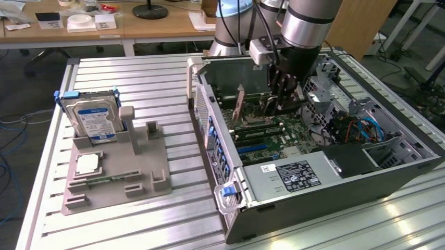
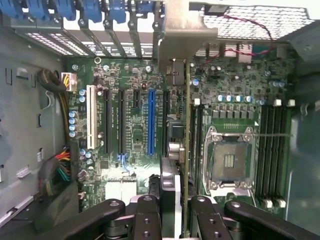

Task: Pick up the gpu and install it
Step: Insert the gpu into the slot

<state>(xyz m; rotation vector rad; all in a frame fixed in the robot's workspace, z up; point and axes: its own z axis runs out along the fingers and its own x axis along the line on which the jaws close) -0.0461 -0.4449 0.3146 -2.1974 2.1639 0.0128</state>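
Open computer case (image 1: 313, 172) lying on its side on the slatted table (image 1: 125, 78), motherboard (image 2: 130, 125) facing up. Inside the case, reaching down over the board: gripper (image 1: 282, 107), closed on the gpu (image 2: 186, 150), fingers (image 2: 150, 215) clamped on the card's upper edge. Card upright, edge-on, silvery bracket (image 2: 182, 30) toward but still short of the case's rear slot wall, bare blue slot (image 2: 151, 122) just beside it with open board between. Outside the case, beside it: grey holder (image 1: 118, 172) carrying the hard drive (image 1: 94, 117).

Bright even light, glare on the table (image 1: 139, 78), soft blur throughout.
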